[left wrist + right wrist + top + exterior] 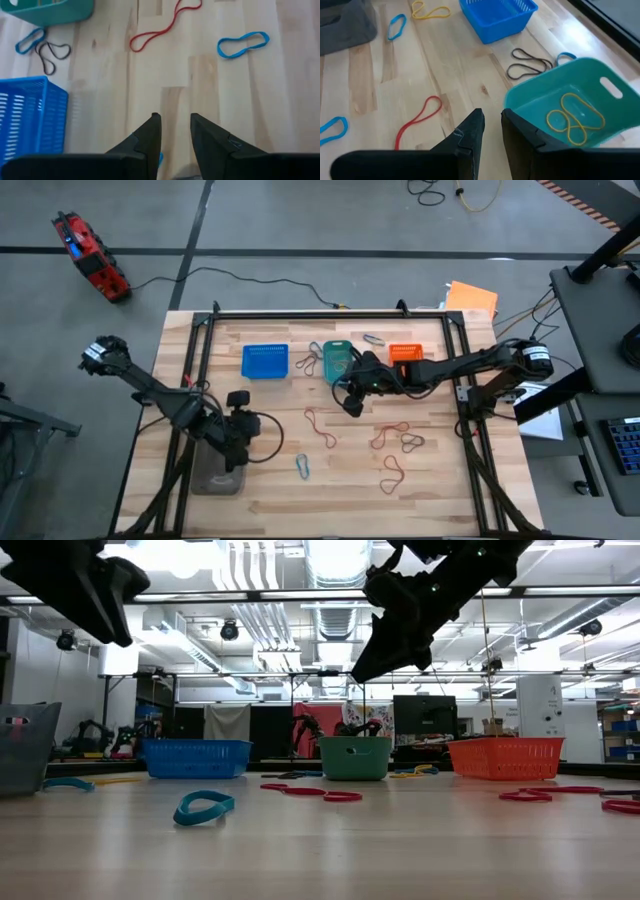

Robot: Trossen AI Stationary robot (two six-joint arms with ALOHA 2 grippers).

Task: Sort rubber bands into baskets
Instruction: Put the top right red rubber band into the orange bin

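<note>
Three baskets stand in a row at the table's far side: blue (265, 361), teal (338, 361) and orange (405, 353). Yellow rubber bands (574, 118) lie in the teal basket (555, 105). Red bands (320, 426) (392, 472), a blue band (303, 467) and dark bands (412, 442) lie loose on the wood. My right gripper (349, 400) hovers just near of the teal basket, fingers a little apart and empty (492, 130). My left gripper (239, 398) hangs above the table's left part, near of the blue basket, fingers a little apart (175, 132), nothing visibly between them.
A clear grey container (215, 476) stands at the near left, under my left arm. More bands lie between the blue and teal baskets: dark ones (527, 65) and a blue one (30, 40). A black frame (330, 313) runs around the table.
</note>
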